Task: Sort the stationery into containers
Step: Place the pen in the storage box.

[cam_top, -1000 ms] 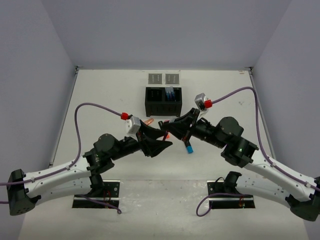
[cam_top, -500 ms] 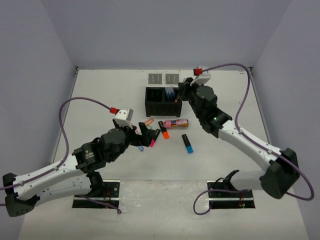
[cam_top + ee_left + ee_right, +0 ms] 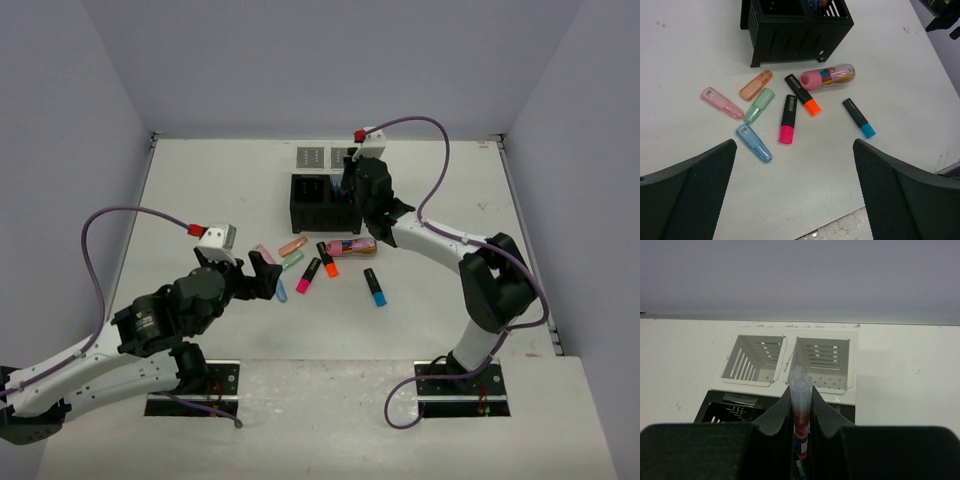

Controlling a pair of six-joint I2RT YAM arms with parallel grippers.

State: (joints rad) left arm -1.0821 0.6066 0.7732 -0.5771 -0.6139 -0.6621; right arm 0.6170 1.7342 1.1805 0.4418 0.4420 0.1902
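1. The right gripper point(image 3: 801, 402) clamps a red pen point(image 3: 801, 390) upright over the right compartment of the black box point(image 3: 312, 215). The pen's long axis points down into it.
2. The left gripper point(image 3: 262, 275), jaws wide, hovers by the highlighters point(image 3: 787, 119) lying mid-table point(image 3: 200, 200).

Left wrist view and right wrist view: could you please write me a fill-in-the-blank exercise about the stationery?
The black highlighter lying farthest right has a ___ tip.
The pink tube lies close to the ___ box.
The right hand grips a ___ pen.
Missing words: blue; black; red.
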